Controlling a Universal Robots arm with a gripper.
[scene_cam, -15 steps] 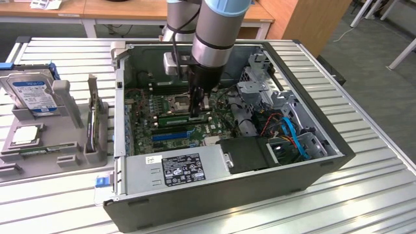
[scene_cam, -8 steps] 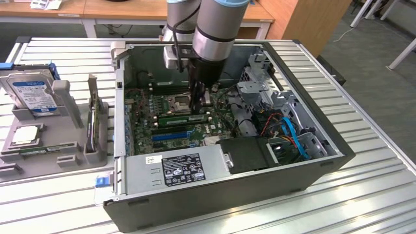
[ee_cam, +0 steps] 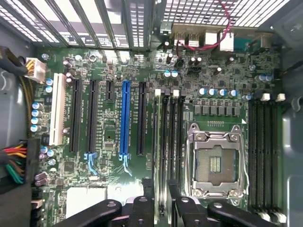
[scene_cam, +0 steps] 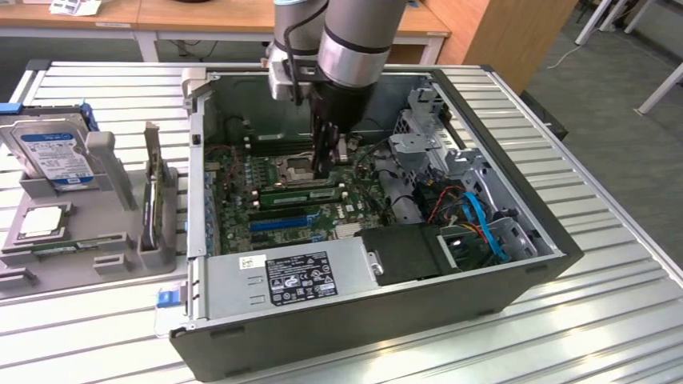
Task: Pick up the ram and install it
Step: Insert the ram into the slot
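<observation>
Ram (scene_cam: 302, 194) location: green stick standing on edge in the slots (ee_cam: 165, 142), directly beneath the gripper (scene_cam: 329, 170) and next to the empty socket (scene_cam: 293, 166). It looks seated or close to it. Full depth cannot be confirmed from this angle.

Gripper state: jaws stand nearly closed. In the wrist view the fingers (ee_cam: 146, 208) sit either side of the slot line, with a gap only a little broader than a thin stick. No pad contact is visible, so I judge nothing is held.

Step in hand (judgement): the install end of the task. The stick is already in its slot and the gripper hovers low over it inside the case (scene_cam: 320, 356).

Next move calls for: confirming the stick is level along its length and that the white latches (ee_cam: 157, 92), at the end far from the fingers, have closed. Any press must come straight down on the top edge, clear of the socket.

Also noted: the tray (scene_cam: 21, 284), well away from the gripper and outside the case, carries a greenish strip (scene_cam: 75, 246). Cannot tell what it is.
</observation>
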